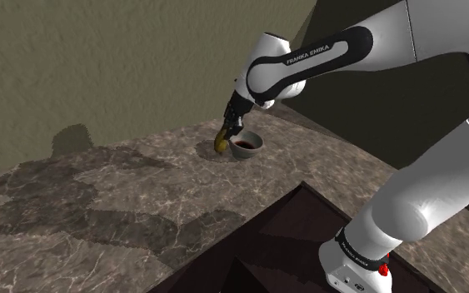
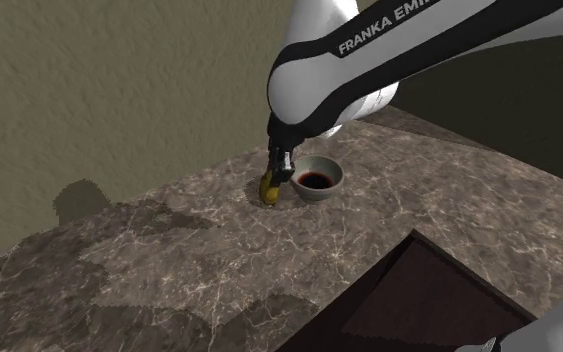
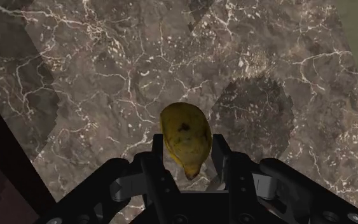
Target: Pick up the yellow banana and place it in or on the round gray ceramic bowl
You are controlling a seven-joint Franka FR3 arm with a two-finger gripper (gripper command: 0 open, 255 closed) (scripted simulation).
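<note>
Banana (image 3: 185, 130) clamped between your gripper's (image 3: 189, 147) closed fingers, just beside the gray bowl (image 2: 321, 192), near the marble counter's (image 1: 99, 208) far edge.

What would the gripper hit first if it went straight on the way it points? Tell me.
The marble countertop. The banana clasped in the gripper sticks out ahead, so it would likely touch down first. The bowl sits to the side, apparently outside that line.
</note>
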